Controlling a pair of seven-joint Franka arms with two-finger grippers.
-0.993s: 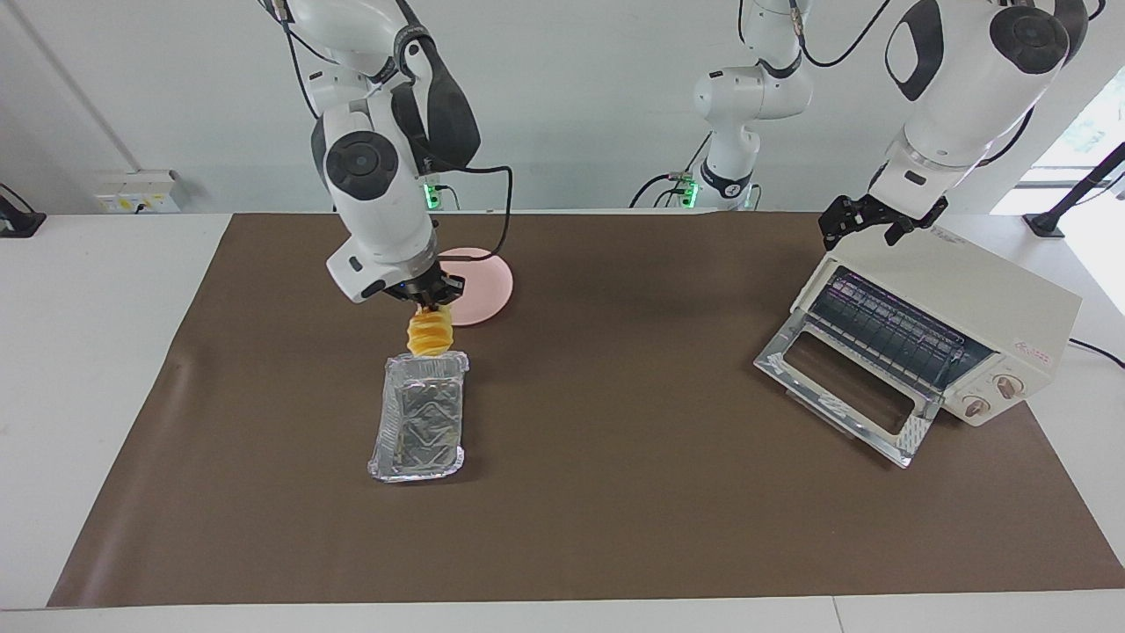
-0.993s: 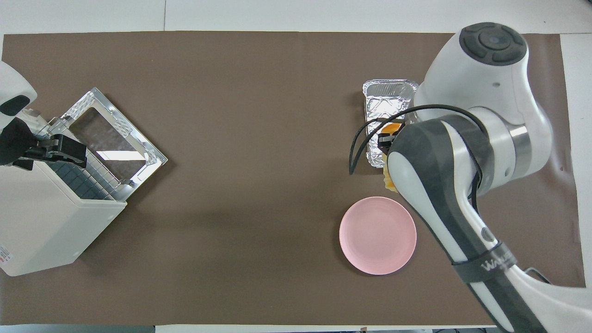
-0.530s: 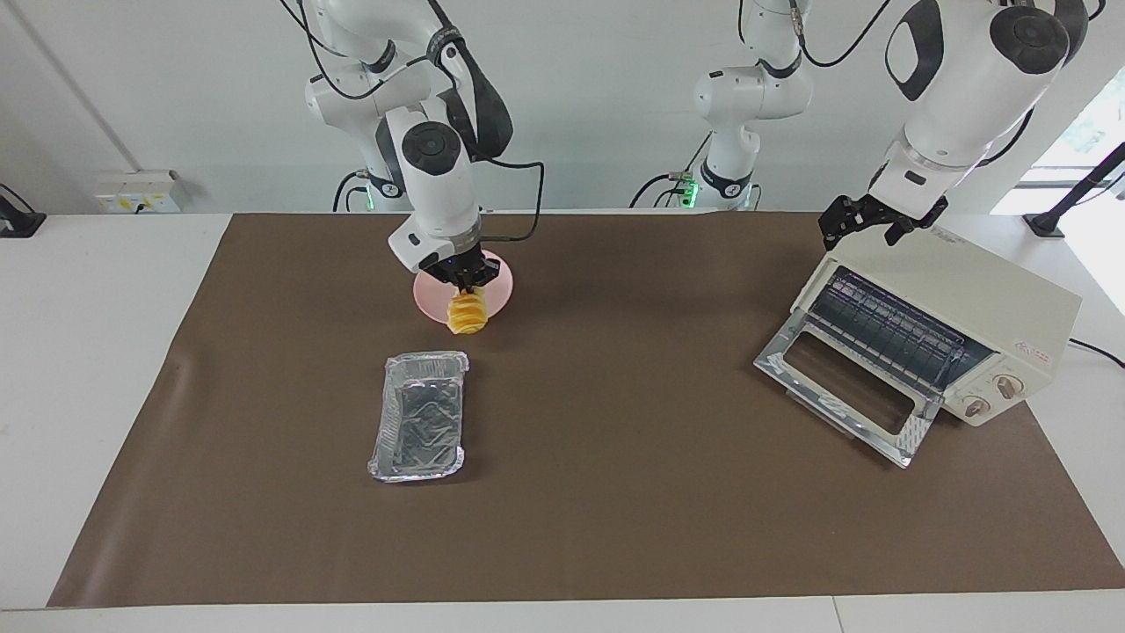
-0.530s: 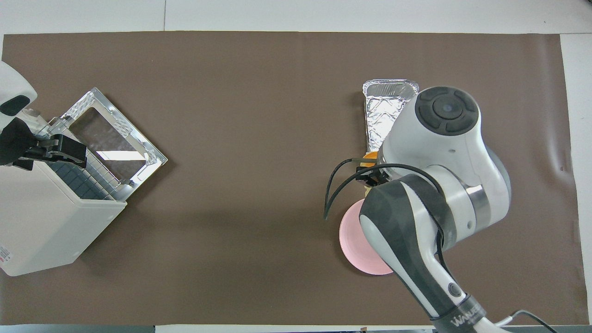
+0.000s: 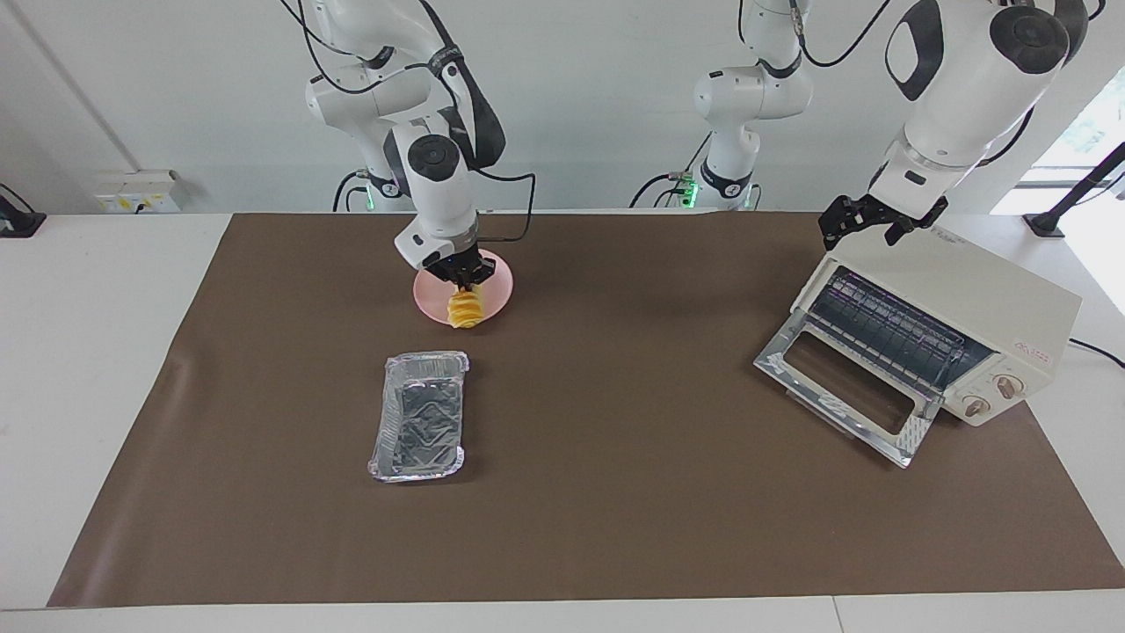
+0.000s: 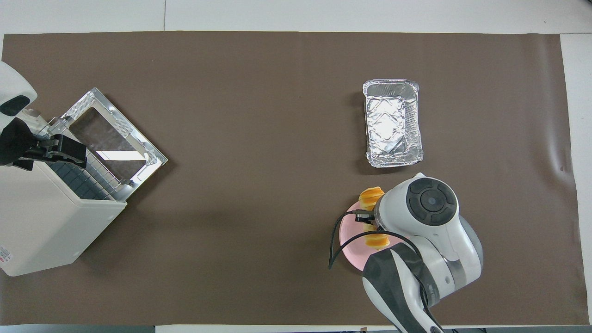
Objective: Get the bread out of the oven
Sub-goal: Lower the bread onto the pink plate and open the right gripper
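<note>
Right hand [image 5: 463,283] is gripping the bread [image 5: 465,309], dangling it right over the pink plate [image 5: 492,294]. Left hand [image 5: 872,221] is hanging above the oven [image 5: 949,325], open and empty.

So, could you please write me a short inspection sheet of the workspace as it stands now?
Surface: brown mat on a white table.
Job's things: bread held over the pink plate; oven door down, rack bare.
Clutter: empty foil tray, farther from the robots than the plate.
Grippers: right gripper shut on bread; left gripper waits over the oven's top.
Cables: black cable looped at the right wrist.
Surroundings: white wall, wall socket.
</note>
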